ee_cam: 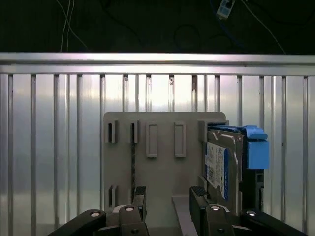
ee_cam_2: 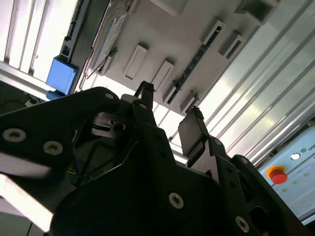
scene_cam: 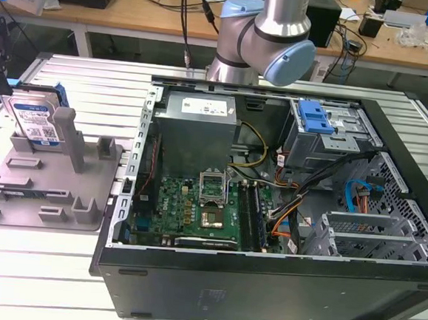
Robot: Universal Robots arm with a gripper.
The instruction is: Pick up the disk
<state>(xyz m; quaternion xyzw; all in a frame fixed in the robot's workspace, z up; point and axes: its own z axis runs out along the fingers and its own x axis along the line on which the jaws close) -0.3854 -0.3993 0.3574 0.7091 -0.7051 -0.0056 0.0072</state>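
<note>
In the exterior view, we are seeing the disk [scene_cam: 35,120] standing up on its edge in the grey holder [scene_cam: 56,192]. It is at the exterior view's left, right beside the gripper.

In the second wrist view, the gripper [ee_cam_2: 170,110] is holding its fingers spread, with nothing between them.

In the first wrist view, the gripper [ee_cam: 169,196] is hanging over the holder [ee_cam: 152,162]. The disk [ee_cam: 224,162] is not sitting in the gap. It is off to one side, just beside one finger [ee_cam: 198,196], and we think its flat faces are lining up with the finger pads.
</note>
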